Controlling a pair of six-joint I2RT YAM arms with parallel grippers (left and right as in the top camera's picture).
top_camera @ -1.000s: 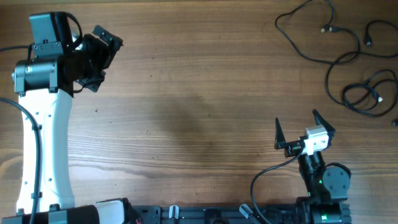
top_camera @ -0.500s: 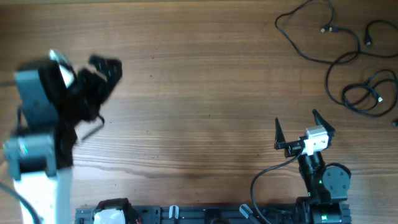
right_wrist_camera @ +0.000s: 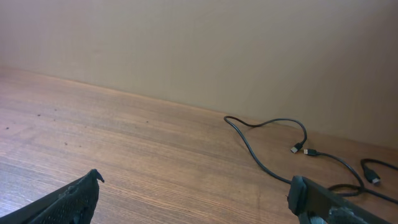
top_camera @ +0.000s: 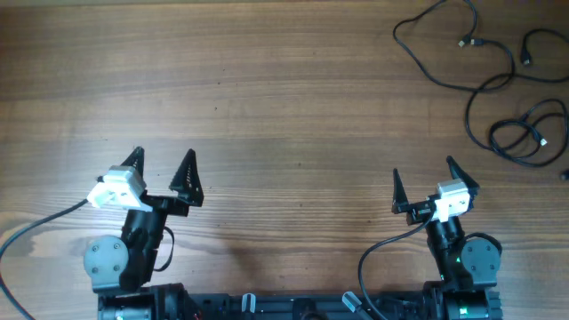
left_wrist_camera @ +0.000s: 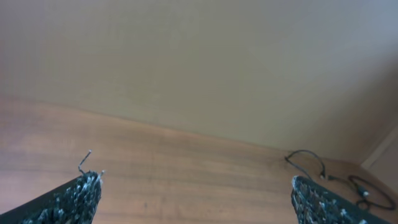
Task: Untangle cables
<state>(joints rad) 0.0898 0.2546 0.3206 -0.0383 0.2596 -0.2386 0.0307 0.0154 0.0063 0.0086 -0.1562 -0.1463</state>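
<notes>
Several thin black cables (top_camera: pixel 498 80) lie as loose strands at the table's far right, with small metal plug ends (top_camera: pixel 464 42). They also show in the right wrist view (right_wrist_camera: pixel 273 146) and, small, in the left wrist view (left_wrist_camera: pixel 311 163). My left gripper (top_camera: pixel 162 166) is open and empty near the front left, far from the cables. My right gripper (top_camera: pixel 422 175) is open and empty near the front right, a little short of the cables. Both pairs of fingertips show apart in the wrist views (left_wrist_camera: pixel 193 186) (right_wrist_camera: pixel 196 183).
The wooden table (top_camera: pixel 284 116) spreads between the arms. A plain beige wall (right_wrist_camera: pixel 199 50) stands behind its far edge. A black rail (top_camera: pixel 293 307) runs along the front edge, with thicker arm wires (top_camera: pixel 382 244) by each base.
My left arm has swung back from the far left of the table and folded down near its base at the front left, gripper open. The right arm and the cables have not moved.
</notes>
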